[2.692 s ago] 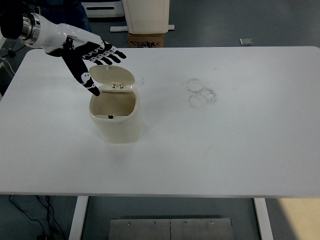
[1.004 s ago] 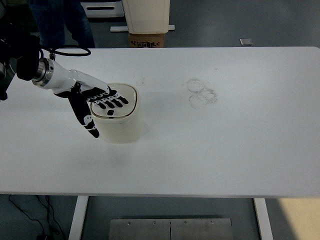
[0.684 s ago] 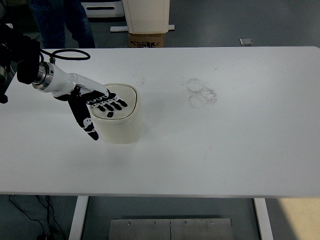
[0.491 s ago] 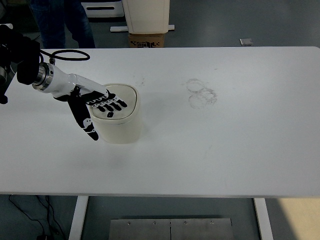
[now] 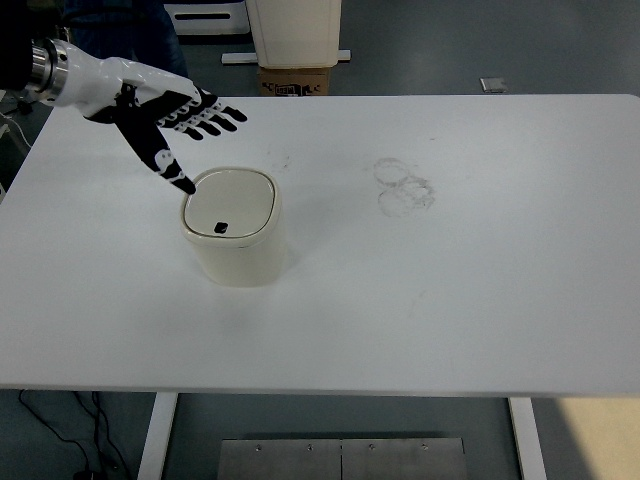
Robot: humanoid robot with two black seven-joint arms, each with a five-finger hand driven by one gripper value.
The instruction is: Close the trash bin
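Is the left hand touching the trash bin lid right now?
Cannot tell. In the head view the left hand is spread open above and behind the closed lid, but its thumb tip overlaps the lid's far-left rim, so no gap shows.

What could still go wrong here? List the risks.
1. The left robot hand hangs open just behind the bin, thumb tip near the lid rim; a careless pull-back might nudge the bin or catch the lid.
2. The lid looks flat, but whether it latched cannot be seen; it might spring open.
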